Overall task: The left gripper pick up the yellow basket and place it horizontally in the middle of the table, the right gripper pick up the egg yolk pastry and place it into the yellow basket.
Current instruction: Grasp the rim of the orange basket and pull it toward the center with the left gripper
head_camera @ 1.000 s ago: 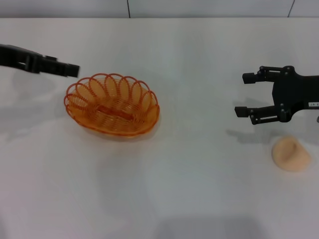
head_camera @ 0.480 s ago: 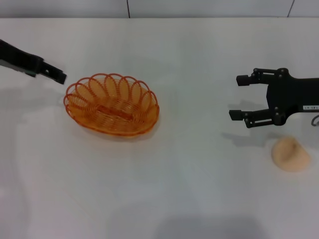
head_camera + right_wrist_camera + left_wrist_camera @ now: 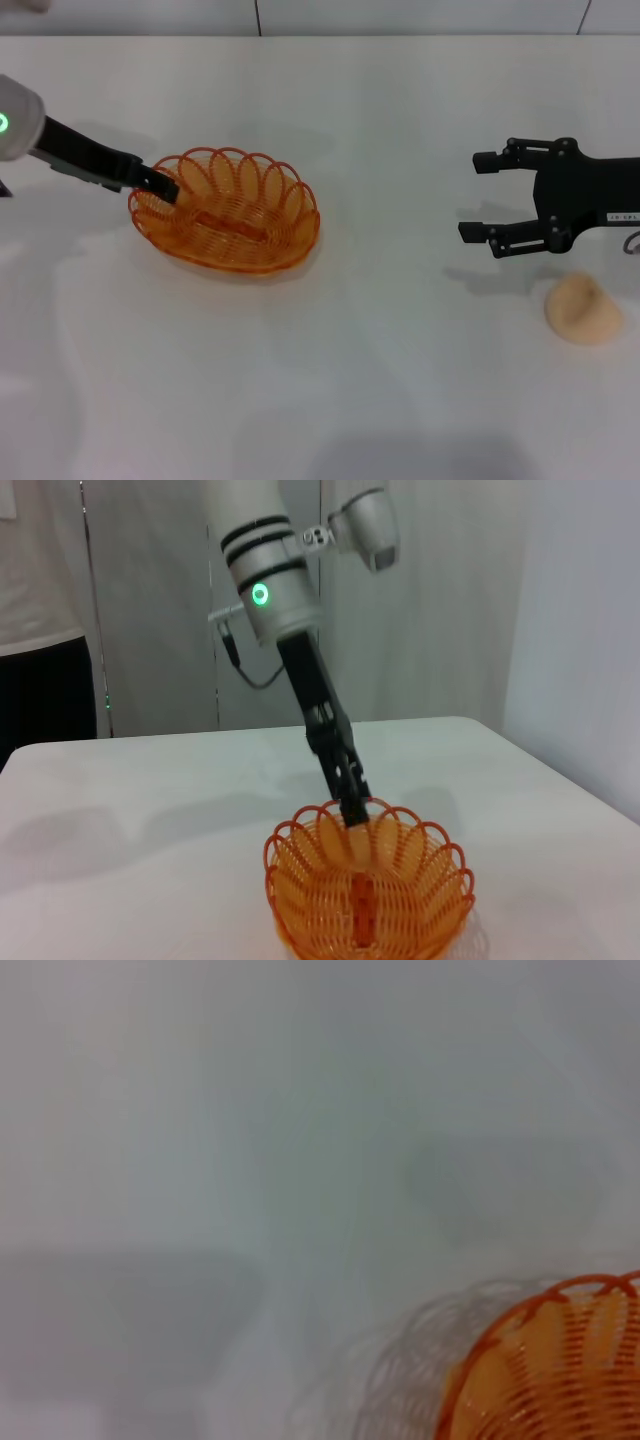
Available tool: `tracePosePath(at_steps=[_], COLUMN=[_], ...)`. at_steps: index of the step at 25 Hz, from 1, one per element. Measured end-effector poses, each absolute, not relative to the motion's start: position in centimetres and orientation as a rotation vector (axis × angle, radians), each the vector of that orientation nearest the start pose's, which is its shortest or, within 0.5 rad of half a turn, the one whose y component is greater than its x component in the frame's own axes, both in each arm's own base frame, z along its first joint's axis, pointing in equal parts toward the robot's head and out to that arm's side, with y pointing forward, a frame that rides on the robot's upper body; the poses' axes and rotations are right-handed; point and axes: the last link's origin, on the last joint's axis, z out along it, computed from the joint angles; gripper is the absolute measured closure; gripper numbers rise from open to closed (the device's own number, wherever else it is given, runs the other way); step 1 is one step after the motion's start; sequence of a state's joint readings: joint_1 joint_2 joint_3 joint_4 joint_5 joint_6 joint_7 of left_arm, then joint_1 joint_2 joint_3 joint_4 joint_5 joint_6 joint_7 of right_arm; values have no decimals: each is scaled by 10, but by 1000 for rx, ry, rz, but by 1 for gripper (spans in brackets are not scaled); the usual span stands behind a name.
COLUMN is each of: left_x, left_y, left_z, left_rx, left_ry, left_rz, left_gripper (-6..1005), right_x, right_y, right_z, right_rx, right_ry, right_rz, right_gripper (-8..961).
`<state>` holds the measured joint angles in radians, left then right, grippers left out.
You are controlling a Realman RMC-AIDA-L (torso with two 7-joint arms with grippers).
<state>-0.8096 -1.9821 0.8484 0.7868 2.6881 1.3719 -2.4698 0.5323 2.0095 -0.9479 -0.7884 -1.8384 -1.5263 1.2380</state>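
The yellow basket (image 3: 225, 210) sits on the table (image 3: 330, 380), left of centre, lying slightly askew. My left gripper (image 3: 160, 185) reaches in from the left and its tip is at the basket's left rim. In the right wrist view the left gripper (image 3: 354, 808) points down onto the far rim of the basket (image 3: 365, 900). The left wrist view shows only a part of the basket (image 3: 560, 1370). My right gripper (image 3: 473, 195) is open and empty at the right, above the table. The egg yolk pastry (image 3: 583, 310) lies on the table just in front of the right gripper, apart from it.
The table's back edge meets a grey wall (image 3: 400, 15). A person in a white top (image 3: 35, 600) stands behind the table in the right wrist view.
My left gripper pulled back left, then came down and right to the basket's left rim. My right gripper shifted slightly left, then held still. Basket and pastry have not moved.
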Motion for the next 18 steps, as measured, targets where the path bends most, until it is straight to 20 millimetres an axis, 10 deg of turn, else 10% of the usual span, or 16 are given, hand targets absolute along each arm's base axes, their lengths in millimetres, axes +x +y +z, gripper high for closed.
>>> tracePosePath(at_steps=[18], left_x=[-261], left_y=[416], left_z=[31], left_rx=[-2265], left_ry=[-1393], left_rz=[200], left_gripper=[261], right_x=[234], right_y=[350], right_z=[20], right_rx=[-2795], right_ry=[116], right_rz=[561], right_gripper=[105])
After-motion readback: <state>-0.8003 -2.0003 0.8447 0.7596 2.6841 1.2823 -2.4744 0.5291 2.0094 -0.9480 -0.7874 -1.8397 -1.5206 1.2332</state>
